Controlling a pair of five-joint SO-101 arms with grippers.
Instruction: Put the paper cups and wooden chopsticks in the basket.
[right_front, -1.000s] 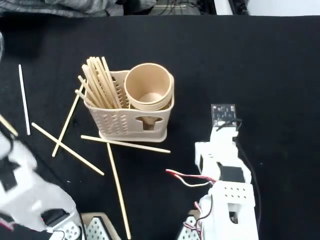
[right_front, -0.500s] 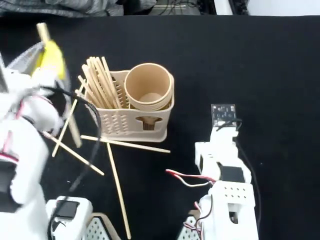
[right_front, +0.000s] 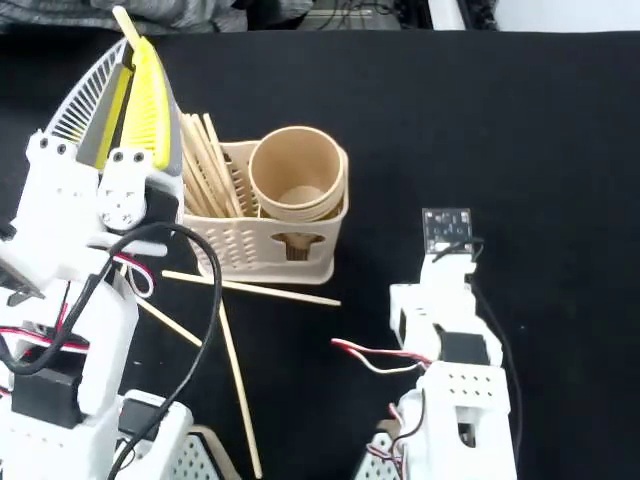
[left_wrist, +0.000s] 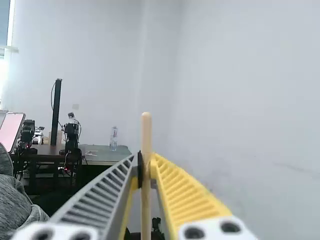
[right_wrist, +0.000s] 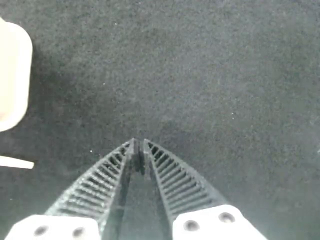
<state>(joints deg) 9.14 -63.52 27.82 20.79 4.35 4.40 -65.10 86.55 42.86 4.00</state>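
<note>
High view: my left hand (right_front: 135, 50), upper left of the frame, pinches one chopstick (right_front: 124, 18). At centre, the basket (right_front: 240, 245) holds a bundle of chopsticks (right_front: 200, 165) in its left compartment and stacked paper cups (right_front: 297, 172) in its right. Loose chopsticks (right_front: 250, 287) lie on the counter (right_front: 520, 120) below it.

Left wrist view: that stick stands between my fingers, with a pale wall (left_wrist: 240, 75) beyond.

Right wrist view: my right hand (right_wrist: 139, 146), pressed shut and empty, points at the counter near the basket's corner.

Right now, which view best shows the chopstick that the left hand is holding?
The left wrist view: the chopstick is clamped in the left hand, its rounded end clear. In the high view just its tip pokes past the hand. The right wrist view faces the table.
</note>
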